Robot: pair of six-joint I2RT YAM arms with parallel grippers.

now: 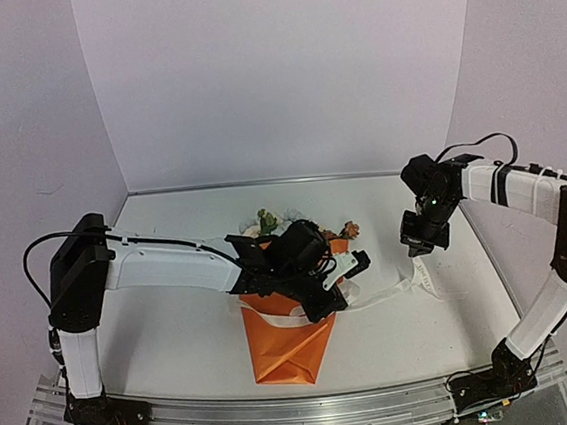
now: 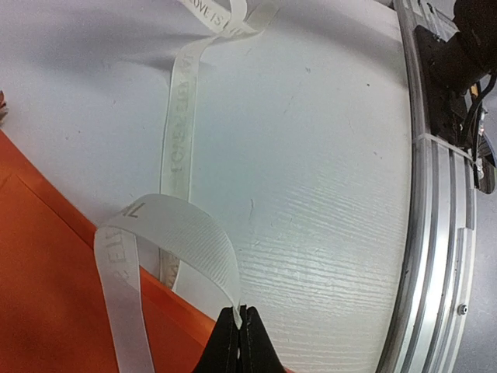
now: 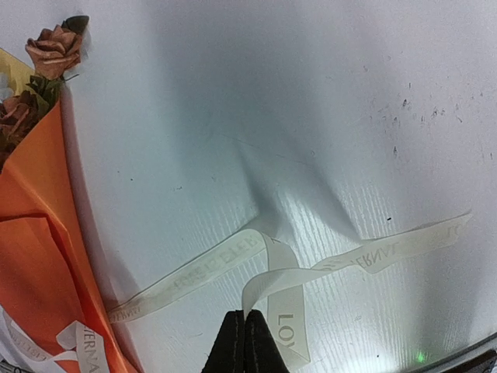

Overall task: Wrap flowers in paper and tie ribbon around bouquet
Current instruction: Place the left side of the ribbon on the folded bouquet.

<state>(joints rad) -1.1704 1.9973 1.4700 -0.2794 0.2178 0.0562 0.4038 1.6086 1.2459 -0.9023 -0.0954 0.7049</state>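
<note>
Top external view shows the white table [image 1: 165,334] with the bouquet [image 1: 282,351] lying in the middle, its point toward the arms. The orange paper [image 2: 46,295] is folded into a cone, so the wrapping looks done. The ribbon [image 3: 194,278] crosses the cone and runs out to the right over the table. The left gripper [image 2: 237,312] is closed on a loop of it beside the paper edge. The right gripper [image 3: 245,317] is closed too, pinching another part well to the side. I judge each arm holds the ribbon so that a knot can be pulled. The flowers [image 3: 54,48] stick out of the cone's wide end.
</note>
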